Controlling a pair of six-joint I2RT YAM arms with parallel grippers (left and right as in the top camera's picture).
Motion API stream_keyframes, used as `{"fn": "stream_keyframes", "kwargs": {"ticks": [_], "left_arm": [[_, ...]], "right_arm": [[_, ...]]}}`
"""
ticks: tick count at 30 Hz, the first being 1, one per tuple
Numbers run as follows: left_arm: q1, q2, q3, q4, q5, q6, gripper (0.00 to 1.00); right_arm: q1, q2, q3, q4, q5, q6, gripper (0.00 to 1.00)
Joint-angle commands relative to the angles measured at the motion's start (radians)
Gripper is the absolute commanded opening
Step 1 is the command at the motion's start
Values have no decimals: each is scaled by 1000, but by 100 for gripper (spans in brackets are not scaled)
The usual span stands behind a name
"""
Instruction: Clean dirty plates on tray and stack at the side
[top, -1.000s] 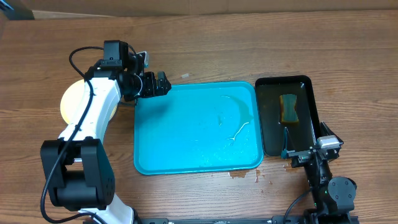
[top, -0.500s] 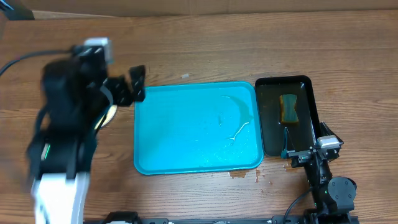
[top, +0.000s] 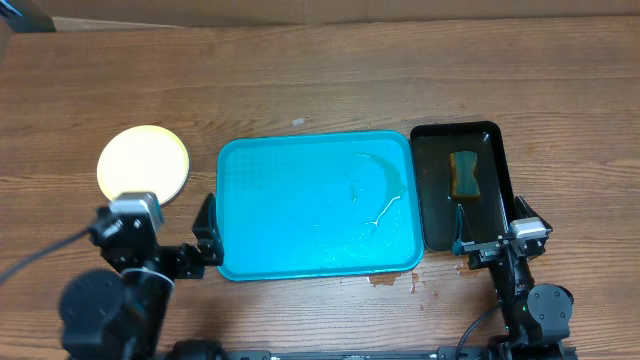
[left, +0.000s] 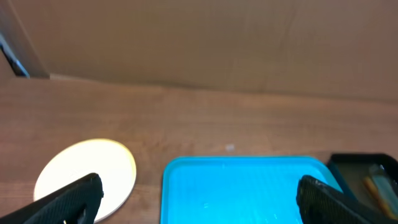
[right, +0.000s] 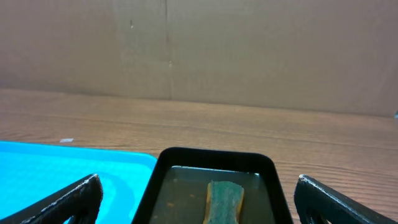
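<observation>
A pale yellow plate (top: 143, 163) lies on the table left of the turquoise tray (top: 300, 255); whether other plates lie under it I cannot tell. It also shows in the left wrist view (left: 87, 171), with the tray (left: 249, 186) to its right. The tray holds no plates, only streaks of water. My left gripper (top: 208, 240) is open and empty at the tray's near left corner. My right gripper (top: 495, 243) is open and empty at the near end of the black tray.
A narrow black tray (top: 428, 215) of murky water stands right of the turquoise tray, with a yellow-green sponge (top: 464, 174) in it; both show in the right wrist view (right: 214, 157), (right: 222, 200). Small orange drips (top: 392, 282) lie on the table before the turquoise tray.
My left arm has pulled back from the tray's far left corner to the near left side of the table, uncovering the yellow plate. The right arm has not moved.
</observation>
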Motion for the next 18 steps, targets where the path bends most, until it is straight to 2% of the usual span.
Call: {"fn": "stream_keyframes", "kwargs": {"ticks": [1, 7, 12, 14, 18], "left_arm": [[-11, -126, -187, 138, -21, 3, 100], [9, -342, -521, 599, -21, -55, 100], [43, -453, -724, 885, -21, -128, 100], [47, -452, -788, 945, -21, -129, 100], [47, -452, -843, 939, -21, -127, 100]], "right_arm": [[-4, -11, -11, 8, 2, -7, 100], [-4, -11, -11, 8, 2, -7, 100], [-4, -11, -11, 8, 2, -7, 100], [-4, -11, -11, 8, 2, -7, 100], [-4, -11, -11, 8, 2, -7, 100]]}}
